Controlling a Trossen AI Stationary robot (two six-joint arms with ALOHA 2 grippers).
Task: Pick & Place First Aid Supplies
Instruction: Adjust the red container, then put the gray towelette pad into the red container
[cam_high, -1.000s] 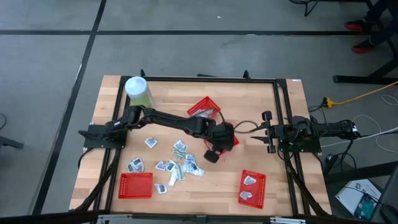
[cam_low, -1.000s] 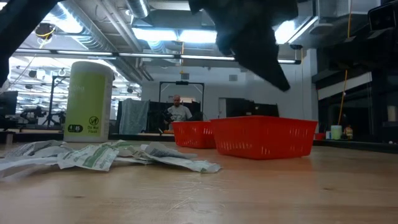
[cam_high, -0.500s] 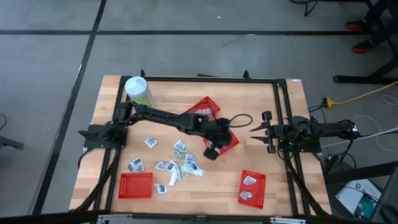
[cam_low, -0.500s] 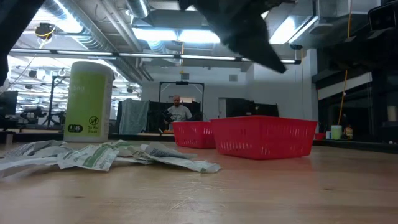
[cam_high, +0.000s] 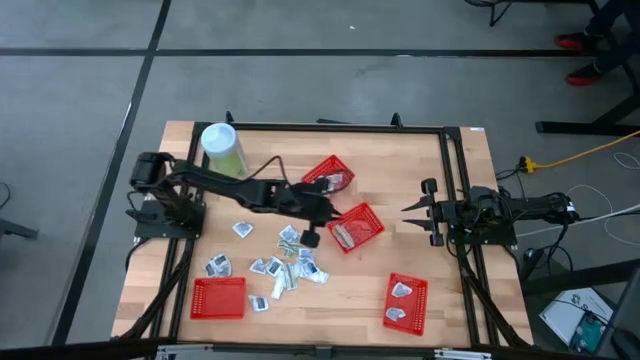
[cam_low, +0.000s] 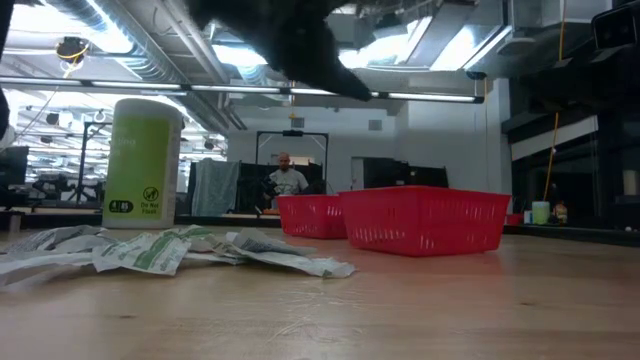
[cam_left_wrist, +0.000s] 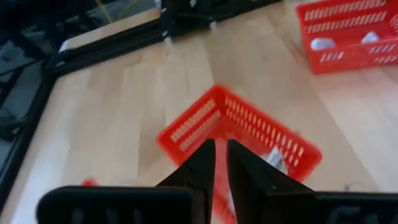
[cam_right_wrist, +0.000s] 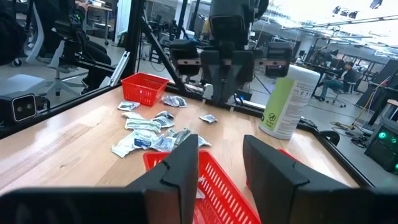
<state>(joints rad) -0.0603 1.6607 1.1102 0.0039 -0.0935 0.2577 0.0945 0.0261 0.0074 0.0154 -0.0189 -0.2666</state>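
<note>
On the wooden bench, the left end effector has pulled back from the centre basket toward the scattered packets, fingers nearly together, empty (a packet lies in that basket). Right end effector waits apart at the bench's edge.

Red baskets, green canister
</note>
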